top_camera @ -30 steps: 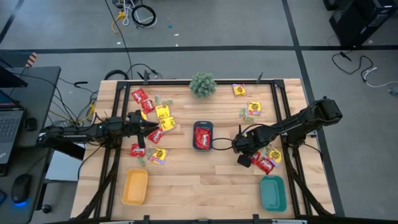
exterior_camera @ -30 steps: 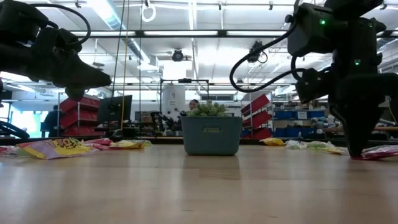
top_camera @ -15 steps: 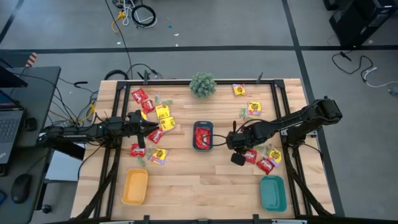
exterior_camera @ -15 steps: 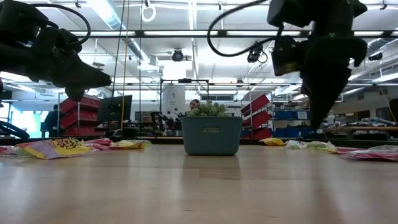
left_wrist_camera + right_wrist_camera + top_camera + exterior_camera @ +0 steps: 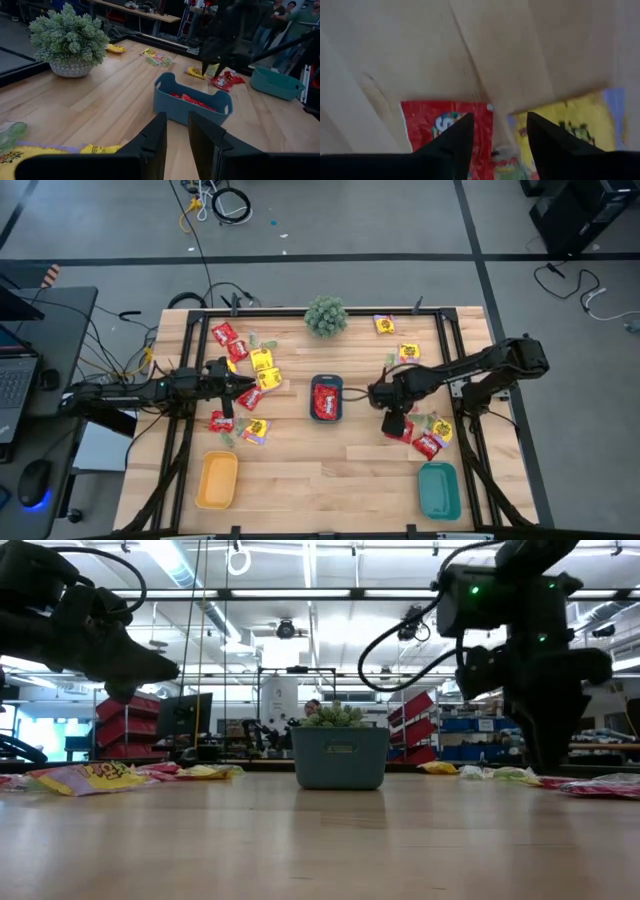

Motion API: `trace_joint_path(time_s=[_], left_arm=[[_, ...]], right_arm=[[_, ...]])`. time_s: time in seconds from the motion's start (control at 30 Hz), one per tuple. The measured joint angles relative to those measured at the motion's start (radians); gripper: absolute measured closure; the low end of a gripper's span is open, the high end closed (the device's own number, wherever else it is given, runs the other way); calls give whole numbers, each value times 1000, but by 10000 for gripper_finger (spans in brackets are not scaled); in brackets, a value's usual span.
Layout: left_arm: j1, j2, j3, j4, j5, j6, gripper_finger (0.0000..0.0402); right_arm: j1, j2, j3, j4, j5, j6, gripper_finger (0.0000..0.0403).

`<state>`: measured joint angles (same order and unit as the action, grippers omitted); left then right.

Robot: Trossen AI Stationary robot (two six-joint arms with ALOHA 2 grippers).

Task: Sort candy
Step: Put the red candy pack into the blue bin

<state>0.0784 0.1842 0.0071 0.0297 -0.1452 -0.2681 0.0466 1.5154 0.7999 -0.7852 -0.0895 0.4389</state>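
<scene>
The right gripper hung over the right half of the table, pointing straight down at a red candy packet that lay flat on the wood directly beneath it. Its two fingers stood apart with nothing between them, and in the right wrist view the red packet showed in the gap, with a yellow packet just beside it and touching or nearly touching its edge. The coming pick would turn on that closeness: the red packet sat straight below the jaws, so only a descent seemed needed, but its long side appeared to run across the gap rather than along it, and the yellow neighbour lay close enough to be caught as well.

The middle tray, already holding red candy, stood just to the left of this gripper, nearer to it than the teal tray at the front right corner or the yellow tray at the front left.

The left gripper waited over the pile of red and yellow candy on the left half, its fingers a little apart and empty, pointed toward the middle tray; it was well apart from the red packet under the right arm, so the right arm was clearly the nearer one
</scene>
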Motion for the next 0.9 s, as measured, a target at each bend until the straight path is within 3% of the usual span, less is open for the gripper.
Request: trace_joint_path(time_s=[0.13,0.33,0.6,0.9], left_arm=[[0,5,0,0,0,0,321],[0,19,0,-1,0,1,321],[0,27,0,0,0,1,321],[0,27,0,0,0,1,321]], right_arm=[[-42,0,-34,69,-118,-68,230],[-80,-1,-74,109,-169,-109,263],[-82,0,-77,120,-206,-187,389],[-79,0,-22,139,-204,-197,403]])
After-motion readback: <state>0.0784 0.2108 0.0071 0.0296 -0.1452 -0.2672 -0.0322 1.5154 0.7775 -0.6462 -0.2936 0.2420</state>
